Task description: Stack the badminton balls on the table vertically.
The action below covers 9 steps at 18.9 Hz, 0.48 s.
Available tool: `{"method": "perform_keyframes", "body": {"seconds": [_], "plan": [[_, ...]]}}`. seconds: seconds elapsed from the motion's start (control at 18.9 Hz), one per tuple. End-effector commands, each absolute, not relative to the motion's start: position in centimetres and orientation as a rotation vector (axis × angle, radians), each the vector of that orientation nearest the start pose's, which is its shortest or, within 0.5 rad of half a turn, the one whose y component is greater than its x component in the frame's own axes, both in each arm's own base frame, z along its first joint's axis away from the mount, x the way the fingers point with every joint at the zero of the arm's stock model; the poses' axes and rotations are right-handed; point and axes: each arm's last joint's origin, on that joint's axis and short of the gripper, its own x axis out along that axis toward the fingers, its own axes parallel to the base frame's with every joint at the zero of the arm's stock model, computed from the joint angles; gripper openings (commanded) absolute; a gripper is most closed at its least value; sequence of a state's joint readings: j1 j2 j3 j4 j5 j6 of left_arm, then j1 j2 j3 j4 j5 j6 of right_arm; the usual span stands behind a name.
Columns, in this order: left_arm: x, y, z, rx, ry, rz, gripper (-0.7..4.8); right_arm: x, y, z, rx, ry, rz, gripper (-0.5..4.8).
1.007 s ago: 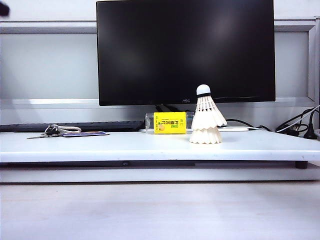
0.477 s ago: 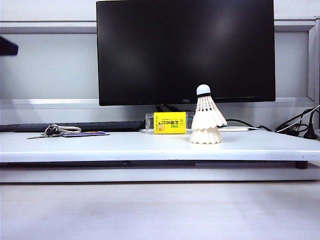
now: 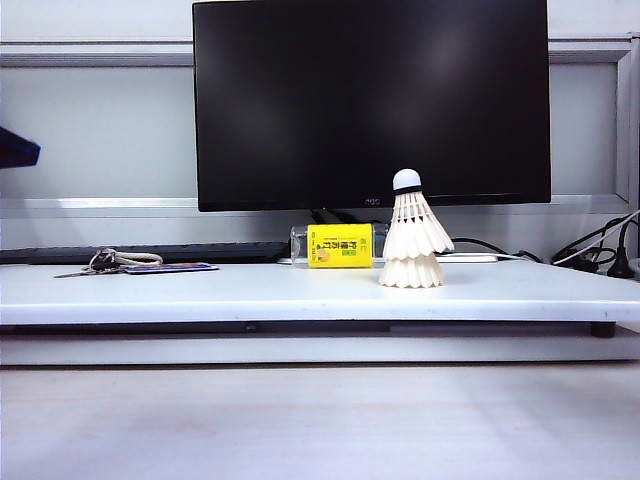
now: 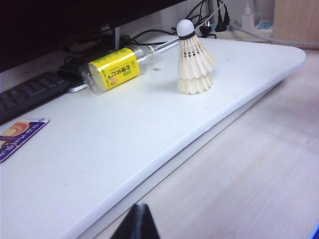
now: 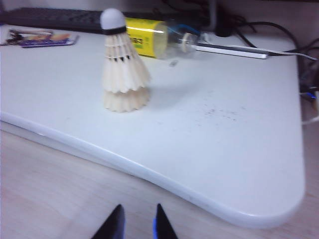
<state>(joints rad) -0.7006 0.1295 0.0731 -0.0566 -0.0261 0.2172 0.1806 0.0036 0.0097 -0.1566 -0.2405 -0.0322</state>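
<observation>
Two cream-white badminton balls stand nested in one upright stack on the white table point(image 3: 200, 290), right of its middle. The upper one point(image 3: 415, 225) sits over the lower skirt point(image 3: 411, 272), cork tip up. The stack also shows in the left wrist view point(image 4: 194, 59) and the right wrist view point(image 5: 122, 69). My left gripper point(image 4: 139, 211) is shut and empty, hovering over the wooden surface off the table's front edge. My right gripper point(image 5: 139, 211) is open with a narrow gap and nothing in it, also in front of the table edge. Both are well away from the stack.
A black monitor point(image 3: 370, 100) stands behind the table. A yellow-labelled bottle point(image 3: 340, 245) lies just behind and left of the stack. Keys point(image 3: 105, 262), a card point(image 3: 170, 268) and a keyboard point(image 3: 150, 252) are at the back left, cables point(image 3: 590, 255) at the right.
A dark part of the left arm at the exterior view's left edge has sunk from the top corner to mid-height. The stack has not moved.
</observation>
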Motion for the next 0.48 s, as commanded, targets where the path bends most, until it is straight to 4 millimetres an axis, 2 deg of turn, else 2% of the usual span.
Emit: {"method": "perform_keyframes", "body": {"seconds": [0.05,0.48], "plan": [[7.86,-6.55,17.41,0.25,0.022,-0.687,-0.06,9.27,2.32,15.06,-0.035,0.154,0.4,0.84],[7.88,-6.57,16.53,0.252,0.068,-0.69,-0.06,9.26,2.33,15.07,-0.026,0.155,0.402,0.84]]}}
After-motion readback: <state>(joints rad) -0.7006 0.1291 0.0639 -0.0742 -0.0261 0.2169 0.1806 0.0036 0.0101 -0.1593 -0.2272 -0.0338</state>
